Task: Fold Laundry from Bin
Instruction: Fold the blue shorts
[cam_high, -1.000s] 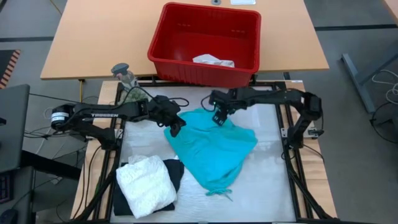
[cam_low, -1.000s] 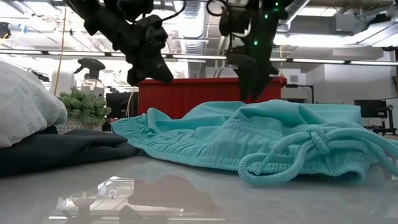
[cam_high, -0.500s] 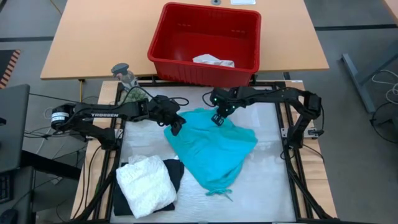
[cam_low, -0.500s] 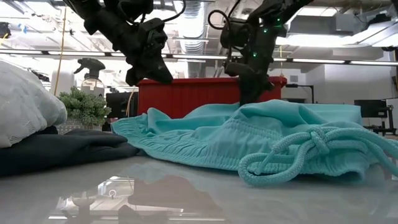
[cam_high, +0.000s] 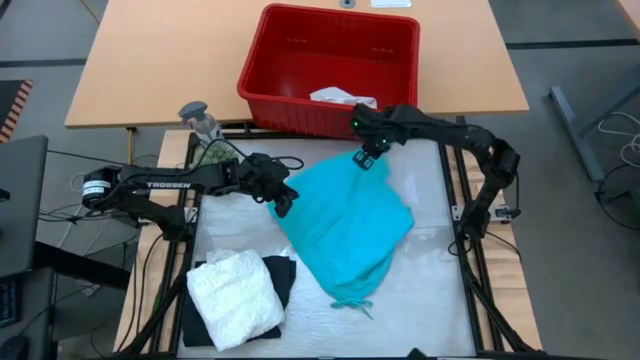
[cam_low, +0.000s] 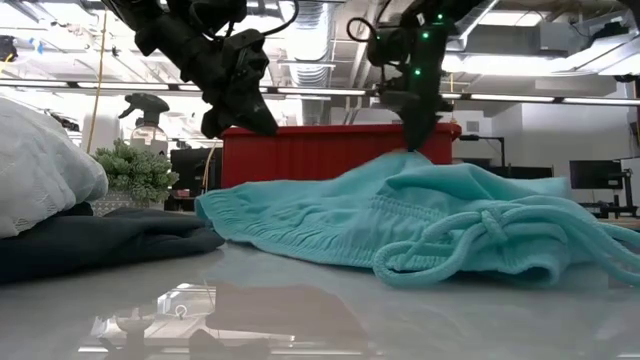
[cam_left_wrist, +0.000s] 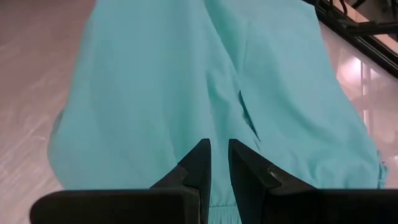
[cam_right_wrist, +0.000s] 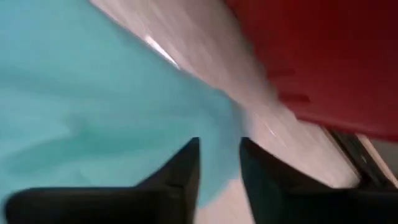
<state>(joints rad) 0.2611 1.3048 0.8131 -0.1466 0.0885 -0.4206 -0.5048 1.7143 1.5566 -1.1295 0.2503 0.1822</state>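
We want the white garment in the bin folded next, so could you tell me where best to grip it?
Probably its raised crumpled top, coming straight down from above: the white garment lies bunched on the floor of the red bin, against the wall nearest the arms, so sideways approaches are blocked.

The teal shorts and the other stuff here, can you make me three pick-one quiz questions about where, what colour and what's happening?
1. Where is the white cloth near the top?
A) inside the red bin
B) under the plant
C) on the floor

2. What colour is the garment under the folded white one?
A) yellow
B) black
C) red

3. What is the right pincer doing?
A) resting in the bin
B) holding a spray bottle
C) pinching an edge of the teal shorts

Answers: 1 A, it lies within the bin's walls. 2 B, the black garment peeks out beside it. 3 C, the cloth rises to its tips in the low view.
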